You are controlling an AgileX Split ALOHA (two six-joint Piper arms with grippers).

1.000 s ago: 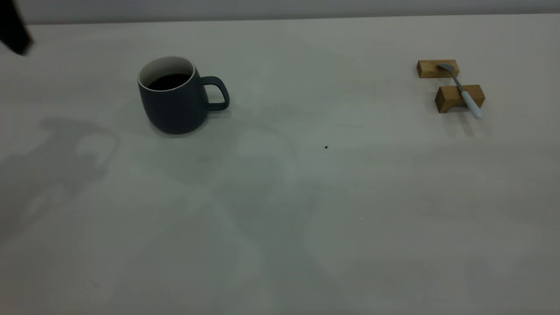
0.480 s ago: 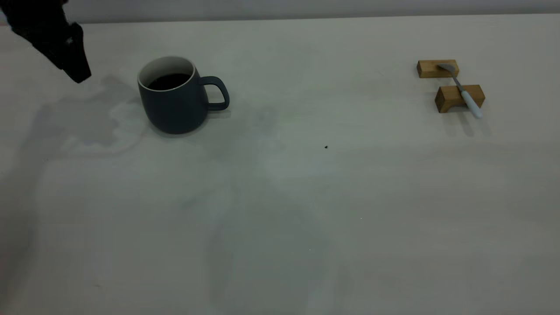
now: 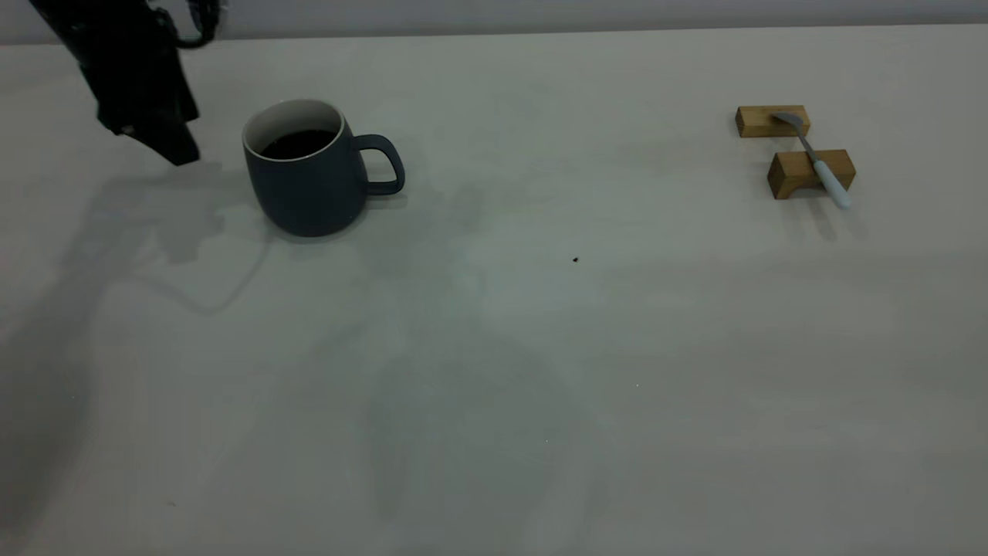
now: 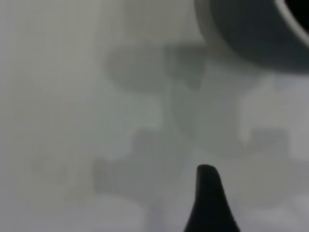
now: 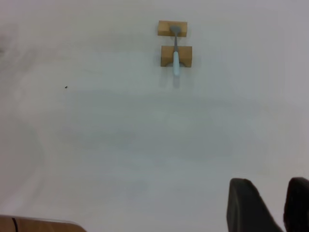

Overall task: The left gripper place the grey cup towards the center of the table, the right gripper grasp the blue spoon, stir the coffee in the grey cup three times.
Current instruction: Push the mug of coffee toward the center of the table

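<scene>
cup [image 3: 309, 181]: the grey one sits upper left of the outside view, upright on the table [image 3: 494, 347], handle sticking out toward the middle of the frame. White inside, thin white rim. In the left wrist view only a curved bit of its dark wall [image 4: 256, 29] shows at the upper right corner.

coffee [image 3: 299, 144]: dark, flat, sitting well below the rim.

left claw [image 3: 174, 147]: black, hanging in the upper left corner of the outside view, just beside the cup on the side away from the handle, not touching it. Tip points down toward the table. Honestly can't tell if it's wide or narrow: the outside view gives one dark lump, and the left wrist view shows only a single black fingertip [image 4: 208, 193] at the bottom edge.

spoon [image 3: 814, 161]: upper right of the outside view, well apart from the cup. It lies across two wooden blocks [image 3: 809, 171], metal bowl on the farther block, pale blue handle over the nearer one and poking past it. Nothing is touching it.

right claw [image 5: 275, 205]: not in the outside view at all. The right wrist view shows its two black fingers at the bottom right corner with a narrow gap between them, holding nothing, far from the spoon [image 5: 175, 57] up at the top of that frame.

in the way: not much. Bare table between cup and spoon, just a tiny dark speck [image 3: 575, 259] near the middle, plus soft shadows of the arm across the left side.

extra: a strip of tan edge [image 5: 38, 224] at the bottom left corner of the right wrist view; can't tell what it is.
</scene>
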